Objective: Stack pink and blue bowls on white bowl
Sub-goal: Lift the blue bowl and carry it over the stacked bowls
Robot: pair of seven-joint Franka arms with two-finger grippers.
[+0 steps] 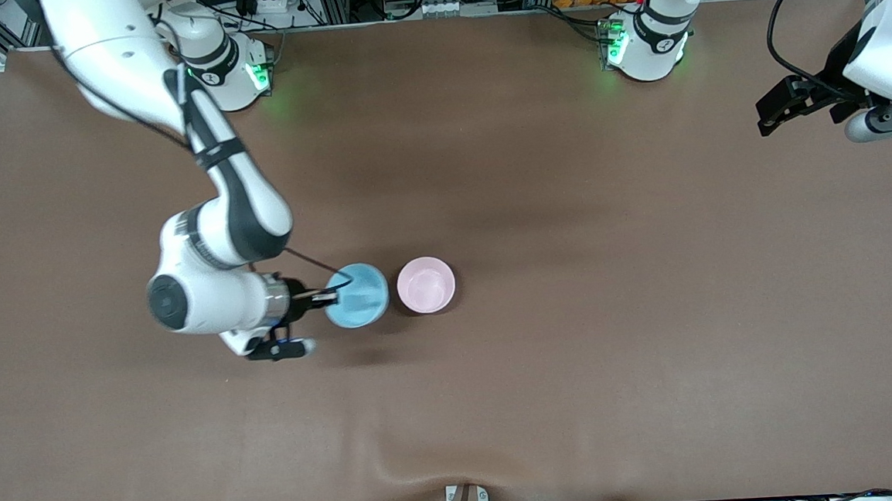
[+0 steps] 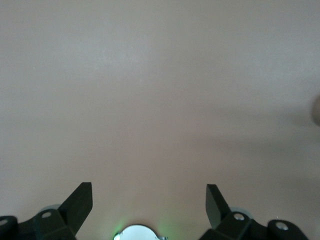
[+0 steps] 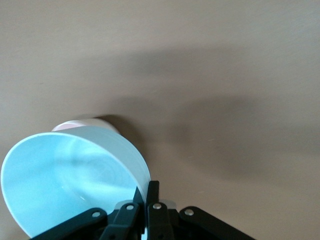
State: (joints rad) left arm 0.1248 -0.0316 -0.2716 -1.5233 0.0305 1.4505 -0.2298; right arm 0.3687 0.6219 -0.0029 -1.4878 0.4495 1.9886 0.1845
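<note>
Brown table (image 1: 576, 351) carries the waiting left gripper (image 2: 149, 205), fingers spread over bare cloth at the left arm's end, while the right gripper (image 1: 326, 295) pinches the tilted blue bowl (image 1: 357, 295) by its rim, just beside the pink bowl (image 1: 426, 284), which is mostly hidden in the right wrist view.

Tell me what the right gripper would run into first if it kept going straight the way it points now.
Probably the pink bowl. The right gripper, jaws shut on the rim of the blue bowl, points mostly down, tilted a little toward it. The carried blue bowl would likely touch first; their heights are unclear.
</note>
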